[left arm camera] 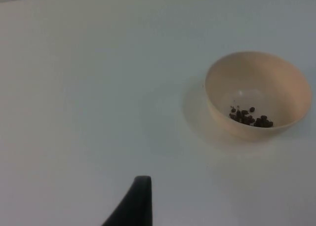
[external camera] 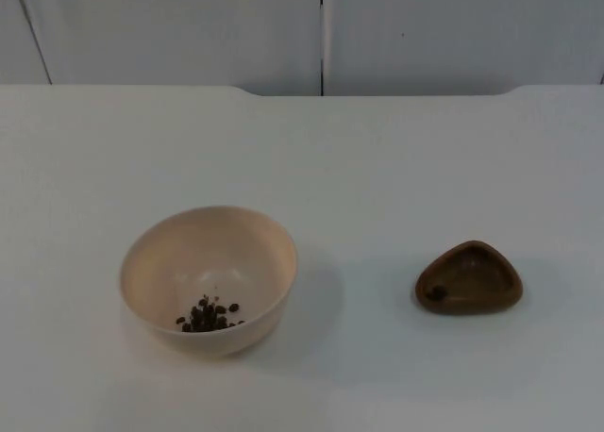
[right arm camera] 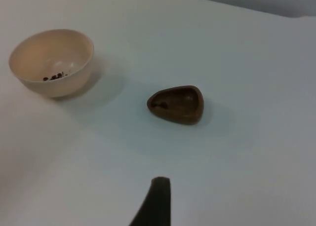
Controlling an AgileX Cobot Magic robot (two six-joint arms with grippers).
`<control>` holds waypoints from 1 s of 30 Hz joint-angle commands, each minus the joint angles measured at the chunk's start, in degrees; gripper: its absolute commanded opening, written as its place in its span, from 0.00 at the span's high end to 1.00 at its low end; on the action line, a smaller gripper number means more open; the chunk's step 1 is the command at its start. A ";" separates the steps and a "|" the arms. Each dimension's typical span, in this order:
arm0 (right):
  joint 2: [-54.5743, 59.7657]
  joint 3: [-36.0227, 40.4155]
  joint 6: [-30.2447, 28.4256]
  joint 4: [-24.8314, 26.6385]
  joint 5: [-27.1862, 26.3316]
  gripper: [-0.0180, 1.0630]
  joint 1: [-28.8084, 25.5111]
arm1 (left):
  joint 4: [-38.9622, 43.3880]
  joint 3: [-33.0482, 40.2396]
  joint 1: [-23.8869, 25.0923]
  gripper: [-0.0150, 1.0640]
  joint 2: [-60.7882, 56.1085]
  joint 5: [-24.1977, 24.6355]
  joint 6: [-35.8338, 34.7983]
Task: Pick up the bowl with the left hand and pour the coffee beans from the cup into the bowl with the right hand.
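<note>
Two vessels stand well apart on the white table (external camera: 377,158): a cream bowl (external camera: 209,279) at the lower left of the top view and a small brown wooden cup (external camera: 469,278) at the lower right, both upright on the table top. We see a small heap of coffee beans (external camera: 209,316) lying in the bowl's near side, while the cup looks almost bare, with only a dark speck or two (external camera: 436,293) left at its rounded end.

Neither vessel is held. From the left wrist view we make out one black fingertip (left arm camera: 137,201) of the left gripper over bare table, with the bowl (left arm camera: 257,94) some way ahead of it; from the right wrist view one fingertip (right arm camera: 157,202) of the right gripper likewise stands back from the cup (right arm camera: 176,104). We cannot tell whether either pincer is open or closed.

We judge that the pour is already done, since the beans sit in the bowl and both vessels are set down. If anything remains, the next move calls for the right gripper to reach the cup's wall and tip out the last specks, with the left taking the bowl's rim first.
</note>
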 commanded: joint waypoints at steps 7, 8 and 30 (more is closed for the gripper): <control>-0.16 0.52 0.20 -0.19 -0.69 0.25 -0.19 | 0.22 0.18 0.20 0.01 -0.34 -0.09 -0.33; -0.16 0.52 0.20 -0.19 -0.69 0.25 -0.19 | 0.22 0.18 0.20 0.01 -0.34 -0.09 -0.33; -0.16 0.52 0.67 -0.58 -0.69 0.01 -0.19 | 0.22 0.18 0.20 0.01 -0.34 -0.09 -0.33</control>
